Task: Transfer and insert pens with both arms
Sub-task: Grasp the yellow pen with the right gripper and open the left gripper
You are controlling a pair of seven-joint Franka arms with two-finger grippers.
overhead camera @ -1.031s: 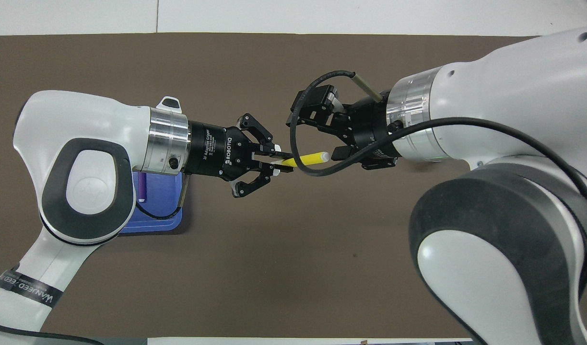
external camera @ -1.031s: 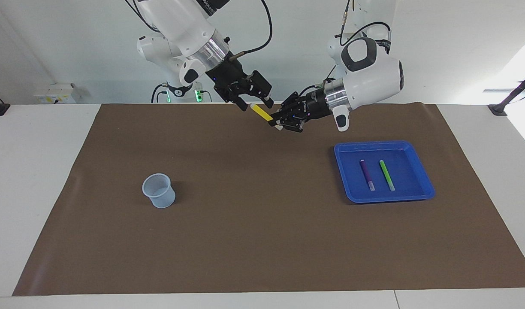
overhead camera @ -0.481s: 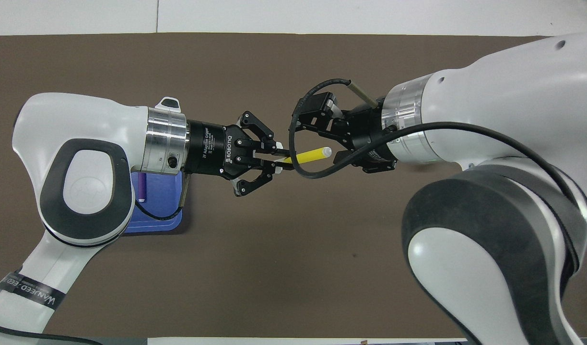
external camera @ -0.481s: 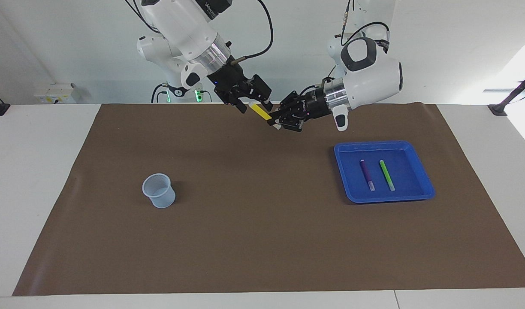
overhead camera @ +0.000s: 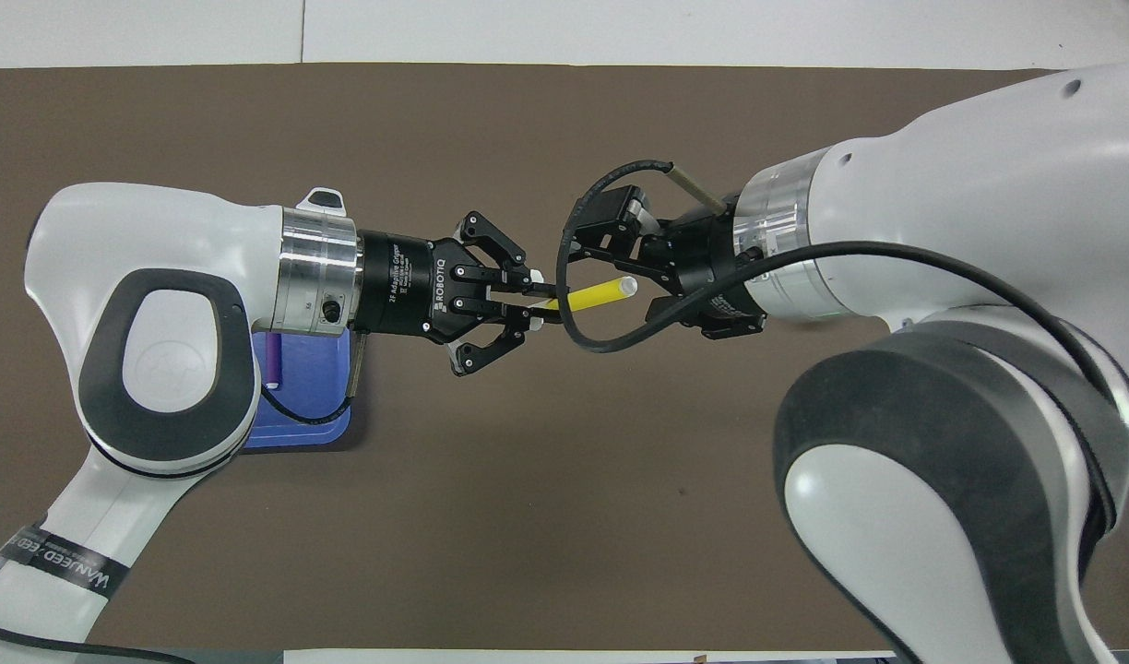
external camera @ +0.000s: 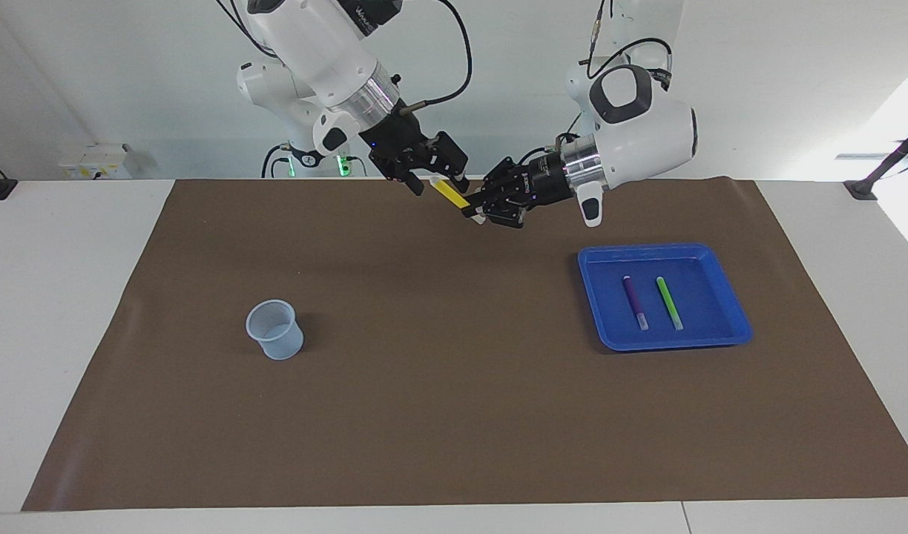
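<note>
Pinching yellow pen [overhead camera: 594, 296], left gripper [overhead camera: 539, 307]; tip between open right gripper [overhead camera: 640, 290] fingers.

White table [external camera: 53, 297], brown mat [external camera: 454, 415], tray [external camera: 732, 311], cup [external camera: 274, 330]

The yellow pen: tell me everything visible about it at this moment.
The yellow pen is a slim, smooth marker, plastic by its look, with a yellow barrel and a whitish cap end. It is up in the air over the brown mat, tilted, midway between the two arms. The left claw is shut on one end; the capped end points into the open right claw, which has not closed on it. Nothing else touches it.
</note>
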